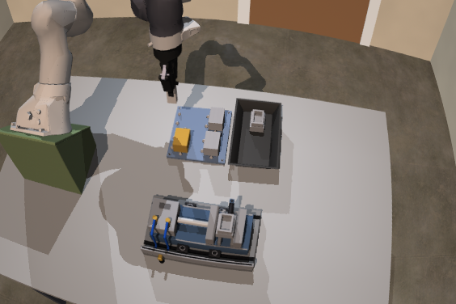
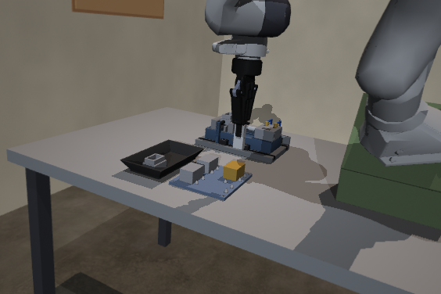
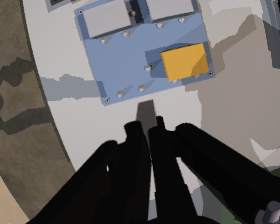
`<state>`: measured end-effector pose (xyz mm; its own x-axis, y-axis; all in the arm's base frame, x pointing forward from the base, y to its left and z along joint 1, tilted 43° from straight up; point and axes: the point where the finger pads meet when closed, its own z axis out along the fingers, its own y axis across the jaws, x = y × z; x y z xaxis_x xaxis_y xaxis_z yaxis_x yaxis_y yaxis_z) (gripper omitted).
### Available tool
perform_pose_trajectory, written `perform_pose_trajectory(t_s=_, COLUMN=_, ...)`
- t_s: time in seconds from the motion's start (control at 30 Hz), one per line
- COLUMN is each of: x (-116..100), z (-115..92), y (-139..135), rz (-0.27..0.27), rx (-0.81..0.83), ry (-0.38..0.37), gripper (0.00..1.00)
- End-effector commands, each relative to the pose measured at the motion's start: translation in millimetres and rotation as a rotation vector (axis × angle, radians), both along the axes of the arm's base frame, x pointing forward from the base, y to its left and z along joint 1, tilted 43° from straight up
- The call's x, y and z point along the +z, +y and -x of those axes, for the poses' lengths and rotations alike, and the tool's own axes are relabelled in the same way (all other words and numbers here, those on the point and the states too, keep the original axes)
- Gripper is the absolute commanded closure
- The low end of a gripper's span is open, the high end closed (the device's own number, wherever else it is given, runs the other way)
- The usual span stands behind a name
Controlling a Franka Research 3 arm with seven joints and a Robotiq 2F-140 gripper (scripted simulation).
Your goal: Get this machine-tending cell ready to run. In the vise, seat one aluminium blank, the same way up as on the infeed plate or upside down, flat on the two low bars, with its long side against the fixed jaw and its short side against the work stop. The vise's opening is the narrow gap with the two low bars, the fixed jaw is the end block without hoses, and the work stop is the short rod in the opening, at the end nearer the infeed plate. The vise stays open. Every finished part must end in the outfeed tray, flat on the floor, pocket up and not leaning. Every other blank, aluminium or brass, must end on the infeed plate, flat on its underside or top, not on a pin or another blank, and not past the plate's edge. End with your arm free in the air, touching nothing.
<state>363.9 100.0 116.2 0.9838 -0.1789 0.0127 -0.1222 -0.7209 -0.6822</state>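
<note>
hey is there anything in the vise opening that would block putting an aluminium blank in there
Yes. A finished part, pocket up, sits in the opening of the vise, where the blank must seat. Both aluminium blanks lie on the infeed plate. The gripper is shut, empty, in the air.

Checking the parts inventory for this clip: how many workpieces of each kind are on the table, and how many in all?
Aluminium blanks: 2, and, on the infeed plate
Brass blanks: 1, same plate
Finished parts: 2, one in the outfeed tray, one in the vise
Total: 5
</note>
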Motion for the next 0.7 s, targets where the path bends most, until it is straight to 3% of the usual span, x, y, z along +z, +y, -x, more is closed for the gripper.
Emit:
perform_pose_trajectory(t_s=0.0, x=4.5, z=3.0, y=-3.4, rz=-0.004, rx=0.0, ry=0.007, gripper=1.0)
perform_pose_trajectory(t_s=0.67, x=38.6, z=8.8, y=-34.9, rz=-0.004, rx=0.0, ry=0.007, gripper=1.0)
